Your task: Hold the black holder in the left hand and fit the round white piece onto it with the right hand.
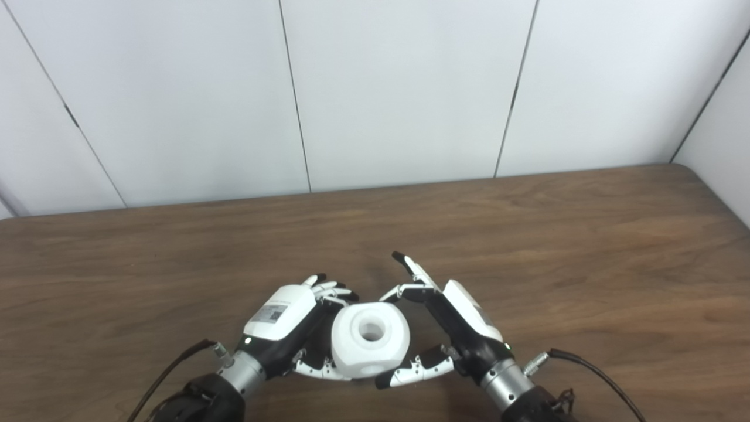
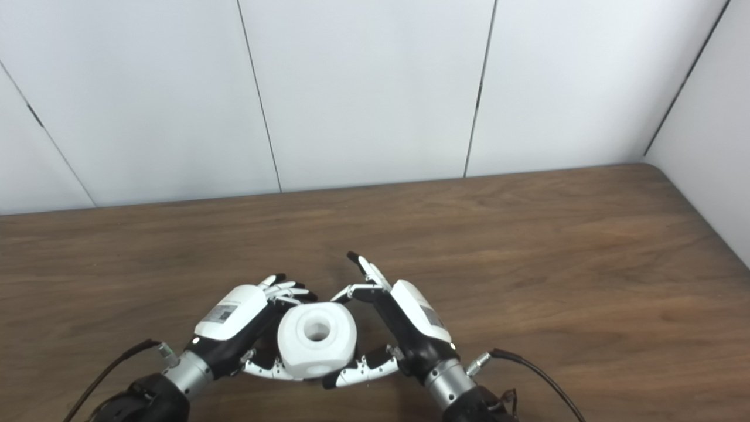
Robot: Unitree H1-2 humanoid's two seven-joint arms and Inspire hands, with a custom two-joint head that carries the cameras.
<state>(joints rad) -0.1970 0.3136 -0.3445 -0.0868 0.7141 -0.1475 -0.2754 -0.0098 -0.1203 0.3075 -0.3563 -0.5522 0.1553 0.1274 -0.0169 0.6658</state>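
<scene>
The round white piece [image 1: 369, 340], a chunky knob with a centre hole, sits between both hands near the table's front edge. My left hand [image 1: 287, 328] wraps its left side, fingers curled behind it and thumb under it. The black holder [image 1: 321, 343] shows only as a dark sliver between that palm and the piece; the rest is hidden. My right hand [image 1: 451, 328] pinches the piece from the right, bent fingertips [image 1: 391, 293] on its upper edge and thumb [image 1: 410, 371] along its lower edge, with one finger pointing away toward the wall.
The brown wooden table [image 1: 527, 246] runs back to a white panelled wall [image 1: 398, 88]. Its right edge [image 1: 723, 196] meets a side wall. Black cables [image 1: 592, 366] trail from both wrists at the bottom.
</scene>
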